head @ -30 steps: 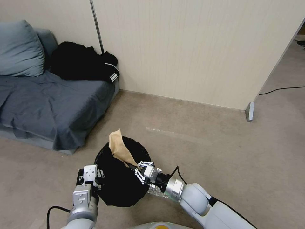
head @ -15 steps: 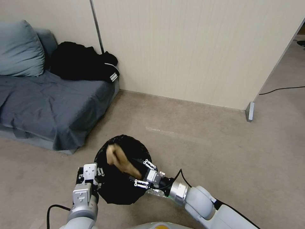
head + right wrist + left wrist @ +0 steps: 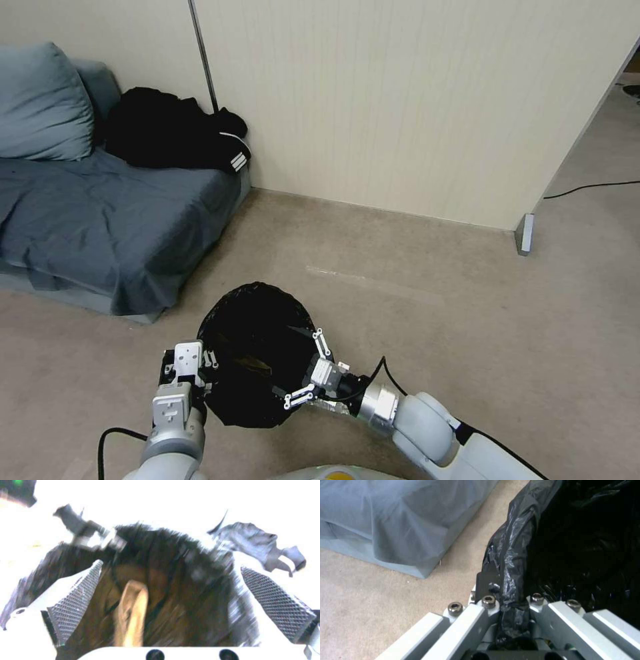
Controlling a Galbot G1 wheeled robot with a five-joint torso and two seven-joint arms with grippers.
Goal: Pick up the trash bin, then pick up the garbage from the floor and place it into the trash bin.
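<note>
The trash bin (image 3: 233,320), lined with a black bag (image 3: 520,542), hangs just above the carpet in front of me. My left gripper (image 3: 208,373) is shut on its near-left rim, and the left wrist view shows the fingers (image 3: 483,610) pinching the bag's fold. At the bin's right rim my right gripper (image 3: 303,367) stands open, its mesh pads (image 3: 76,597) spread wide over the mouth. The garbage, a tan paper bag (image 3: 131,615), lies down inside the bin below that gripper (image 3: 171,567); a dull tan patch (image 3: 252,363) of it appears in the head view.
A low sofa under a grey-blue cover (image 3: 100,227) stands left, with a pillow (image 3: 40,100) and a black clothing pile (image 3: 173,133). A beige wall panel (image 3: 413,107) runs behind, ending at a metal foot (image 3: 525,233). A black cable (image 3: 587,187) crosses the carpet far right.
The right gripper has opened and the tan paper bag, held above the rim a second ago, has dropped inside the bin. The left gripper and bin have stayed put.
</note>
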